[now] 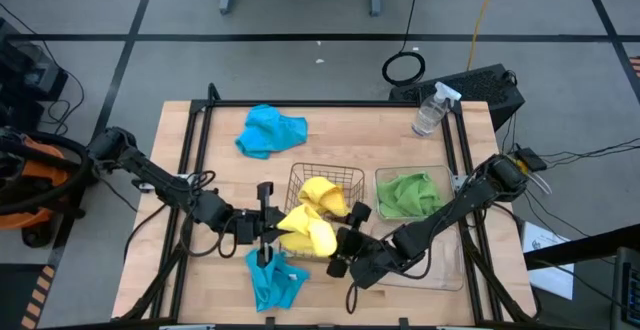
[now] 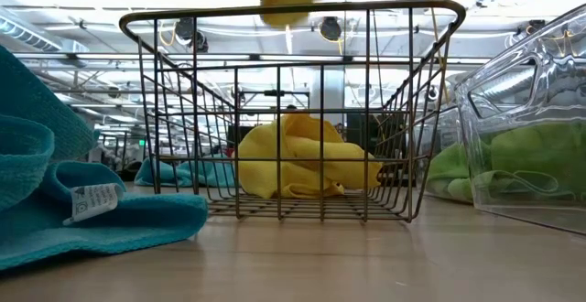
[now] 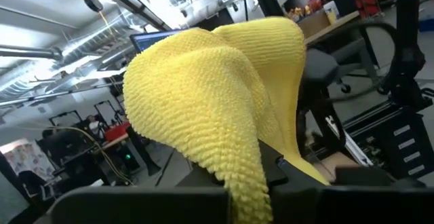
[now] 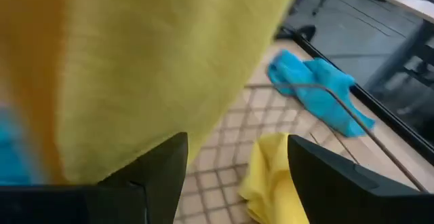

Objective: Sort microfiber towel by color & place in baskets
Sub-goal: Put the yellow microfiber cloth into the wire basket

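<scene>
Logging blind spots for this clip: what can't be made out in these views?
- Left hand: in the high view, the lifted yellow towel covers its fingertips.
- Second clear tub: high view, the right arm lies across it; the low view's edge cuts off its neighbour, the green towel's tub.
- Right wrist view: the lifted towel, close and blurred, blocks half.

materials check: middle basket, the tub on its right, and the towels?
Wire basket: thin metal rod, brownish coated finish, open grid you can see through.
Tub: clear, glossy, likely rigid plastic; the green towel shows through its wall.
Yellow towel: soft knit with a waffle-like pile, probably microfiber.
</scene>
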Controlling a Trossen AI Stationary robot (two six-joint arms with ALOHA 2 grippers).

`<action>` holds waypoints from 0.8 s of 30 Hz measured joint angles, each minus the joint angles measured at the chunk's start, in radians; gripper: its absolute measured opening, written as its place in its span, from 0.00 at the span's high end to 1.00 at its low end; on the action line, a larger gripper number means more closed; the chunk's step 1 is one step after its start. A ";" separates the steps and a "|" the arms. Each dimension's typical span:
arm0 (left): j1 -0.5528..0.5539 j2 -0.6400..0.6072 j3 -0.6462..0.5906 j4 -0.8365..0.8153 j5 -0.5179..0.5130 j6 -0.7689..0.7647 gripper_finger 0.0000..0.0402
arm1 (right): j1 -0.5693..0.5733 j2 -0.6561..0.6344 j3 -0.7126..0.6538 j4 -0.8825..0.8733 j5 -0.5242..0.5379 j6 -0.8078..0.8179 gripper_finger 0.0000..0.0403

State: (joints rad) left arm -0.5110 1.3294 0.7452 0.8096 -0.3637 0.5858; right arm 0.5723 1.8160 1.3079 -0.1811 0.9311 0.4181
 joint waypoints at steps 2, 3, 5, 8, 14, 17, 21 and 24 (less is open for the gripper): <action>0.000 -0.008 0.000 -0.008 0.001 0.000 0.97 | 0.020 0.000 0.000 0.076 -0.016 -0.057 0.40; 0.000 -0.012 0.000 -0.014 0.001 0.000 0.97 | 0.033 0.000 0.000 0.120 -0.018 -0.098 0.40; 0.000 -0.016 0.000 -0.013 0.014 -0.003 0.97 | 0.062 0.000 0.000 0.227 -0.018 -0.212 0.40; -0.002 -0.018 0.000 -0.010 0.060 -0.004 0.97 | 0.093 -0.002 0.001 0.364 -0.020 -0.348 0.40; -0.009 -0.018 0.000 -0.007 0.071 -0.003 0.97 | 0.156 -0.002 0.001 0.398 -0.020 -0.381 0.40; -0.009 -0.018 0.000 -0.007 0.067 -0.004 0.97 | 0.183 -0.002 0.001 0.399 -0.062 -0.356 0.40; -0.009 -0.018 0.000 -0.003 0.066 -0.005 0.97 | 0.191 -0.002 0.001 0.396 -0.057 -0.303 0.40; -0.008 -0.018 0.000 0.026 0.065 -0.007 0.97 | 0.186 -0.002 0.001 0.390 -0.056 -0.305 0.40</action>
State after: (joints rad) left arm -0.5194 1.3113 0.7452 0.8353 -0.2985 0.5786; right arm 0.7587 1.8141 1.3090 0.2088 0.8755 0.1128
